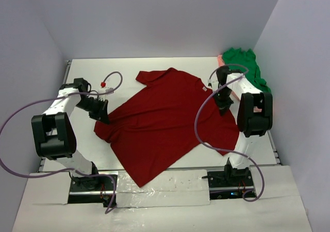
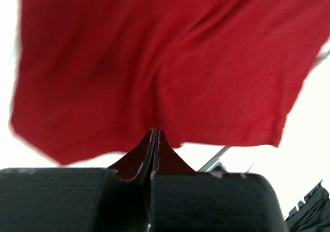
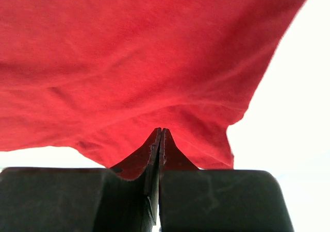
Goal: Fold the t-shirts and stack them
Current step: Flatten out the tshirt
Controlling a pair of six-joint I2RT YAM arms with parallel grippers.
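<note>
My left pincer is pressed together on the red shirt. In the left wrist view a fold of red cloth comes up between the two fingers and the rest hangs spread out beyond them. My right pincer is the same – jaws together, a ridge of the red shirt nipped between them, with cloth fanning away on both sides.

From above, the red shirt lies open and slantwise on the white table, one corner pointing at the near edge between my two bases. The left pincer has it at its left edge and the right pincer has it on its right side, near the collar, where a small pale label shows.

The green shirt is bunched in the far right corner against the wall, well apart from the red one. A sliver of the pink shirt peeks out at its left edge; whether it lies under the green I cannot tell.

My right arm's purple cable loops down over the right part of the red shirt – it crosses the cloth before running back to my base. My left cable swings wide off the table's left side.
</note>
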